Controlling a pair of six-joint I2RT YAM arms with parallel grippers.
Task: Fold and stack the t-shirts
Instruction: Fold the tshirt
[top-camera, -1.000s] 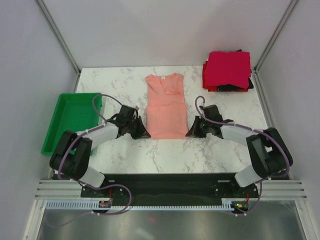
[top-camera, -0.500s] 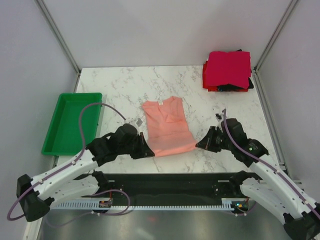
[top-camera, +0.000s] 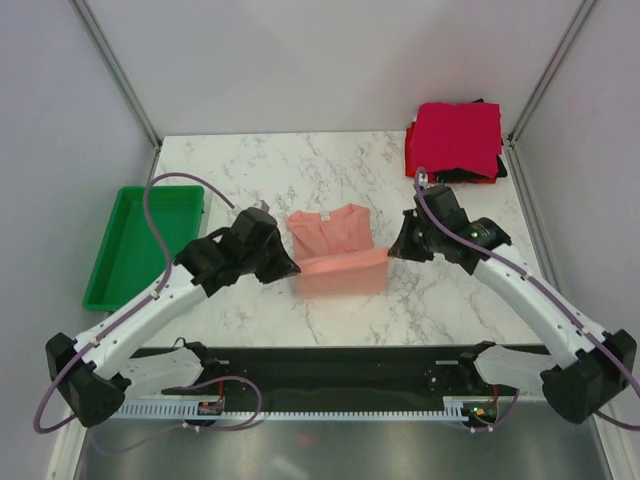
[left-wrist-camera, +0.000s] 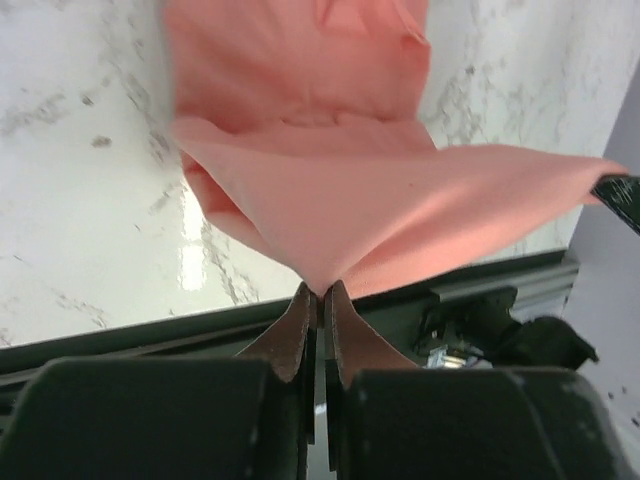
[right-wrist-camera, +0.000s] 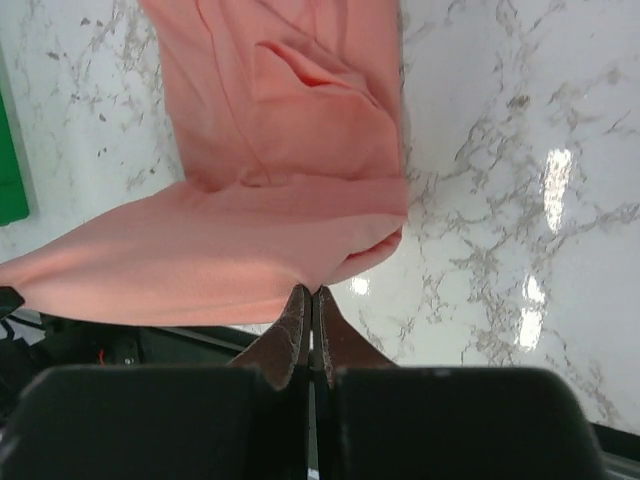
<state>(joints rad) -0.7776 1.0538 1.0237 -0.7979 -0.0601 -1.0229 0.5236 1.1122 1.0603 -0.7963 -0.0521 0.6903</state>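
Observation:
The salmon-pink t-shirt (top-camera: 335, 250) lies mid-table, its collar end flat and its hem end lifted and stretched between my grippers. My left gripper (top-camera: 290, 268) is shut on the hem's left corner, seen in the left wrist view (left-wrist-camera: 318, 288). My right gripper (top-camera: 392, 250) is shut on the hem's right corner, seen in the right wrist view (right-wrist-camera: 311, 290). The shirt fills only part of both wrist views (left-wrist-camera: 400, 210) (right-wrist-camera: 280, 190). A stack of folded t-shirts (top-camera: 457, 142), crimson on top with red and black beneath, sits at the back right corner.
A green plastic tray (top-camera: 140, 245) stands at the left edge of the marble table (top-camera: 240, 175). Metal frame posts rise at the back corners. The black base rail runs along the near edge.
Both grippers have lifted the hem and carried it back towards the collar, so the shirt's lower half now rises off the table. Both arms have stretched further out.

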